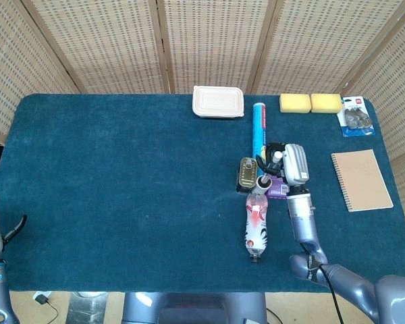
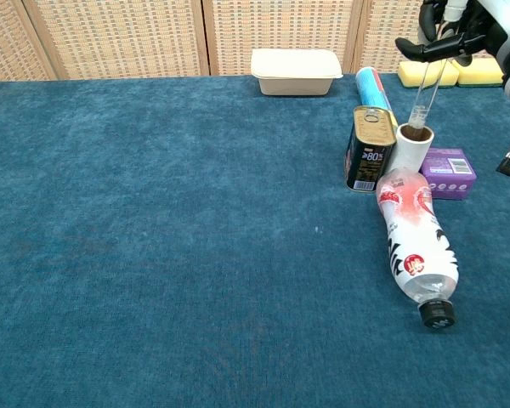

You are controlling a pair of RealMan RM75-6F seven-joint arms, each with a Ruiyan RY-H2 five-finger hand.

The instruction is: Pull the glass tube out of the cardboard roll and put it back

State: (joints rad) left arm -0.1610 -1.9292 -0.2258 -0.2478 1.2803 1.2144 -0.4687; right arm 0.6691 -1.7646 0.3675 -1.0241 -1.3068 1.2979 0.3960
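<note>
The only thing I can truly read is "80%" in white on the dark side of the tin can [image 2: 370, 149] standing just beside the cardboard roll [image 2: 410, 146]. The plastic bottle [image 2: 416, 240] lying in front of them carries a red and white label with print I can't make out, and the small purple box [image 2: 446, 172] behind it has white lettering too small for me to read. The blister pack [image 1: 355, 116] at the far right of my table shows a red mark at its top, also unreadable.
</note>
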